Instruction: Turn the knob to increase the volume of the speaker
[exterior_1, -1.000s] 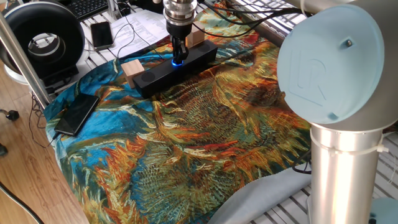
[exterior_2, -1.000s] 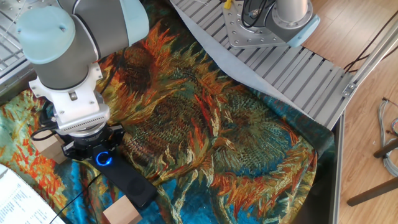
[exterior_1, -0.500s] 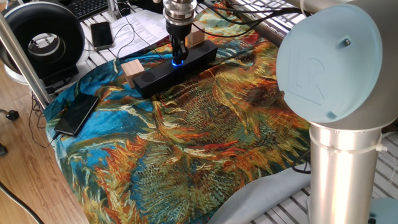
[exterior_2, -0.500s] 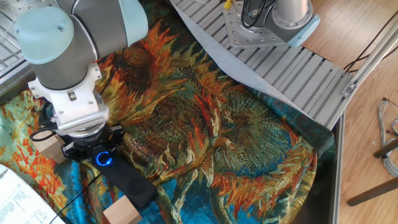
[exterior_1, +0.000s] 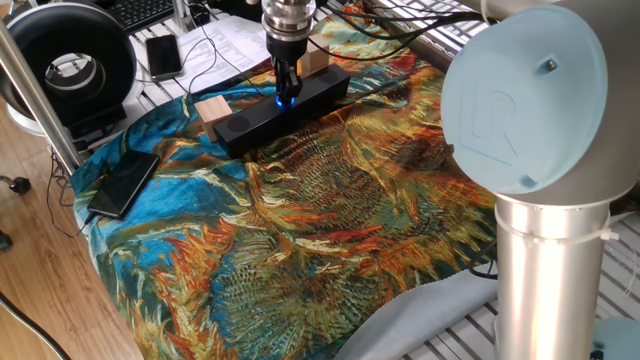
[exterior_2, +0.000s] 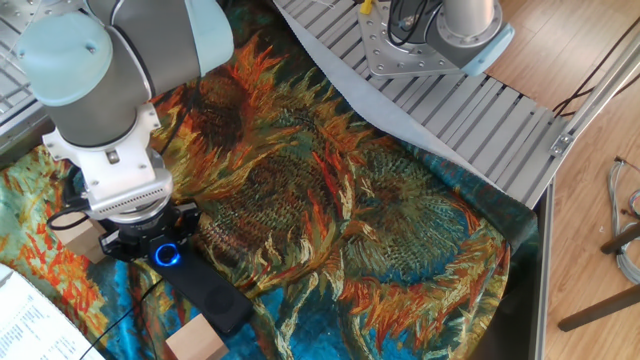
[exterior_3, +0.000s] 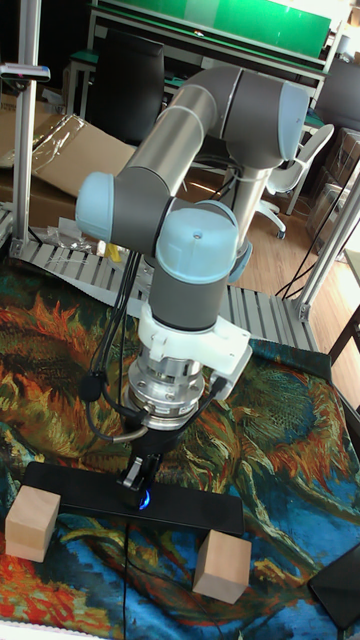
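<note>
The speaker (exterior_1: 245, 125) is a long black bar lying on the sunflower cloth at the far side of the table. It also shows in the other fixed view (exterior_2: 215, 295) and in the tall fixed view (exterior_3: 190, 508). The knob (exterior_1: 286, 101) glows blue in the middle of its top face (exterior_2: 165, 254) (exterior_3: 143, 498). My gripper (exterior_1: 287, 85) points straight down onto the knob, its two dark fingers close together around it. My wrist hides the fingers in the other fixed view. In the tall view the gripper (exterior_3: 140, 478) stands right over the blue glow.
A wooden block (exterior_1: 213, 107) sits at one end of the speaker and a second block (exterior_1: 314, 58) behind it; both blocks show in the tall view (exterior_3: 32, 524) (exterior_3: 222, 566). A flat black phone (exterior_1: 124, 183) lies at the cloth's left edge. Cables and papers lie behind.
The arm's big upper joints have shifted slightly to the left in both fixed views. The gripper has stayed on the knob and the speaker has not moved.
</note>
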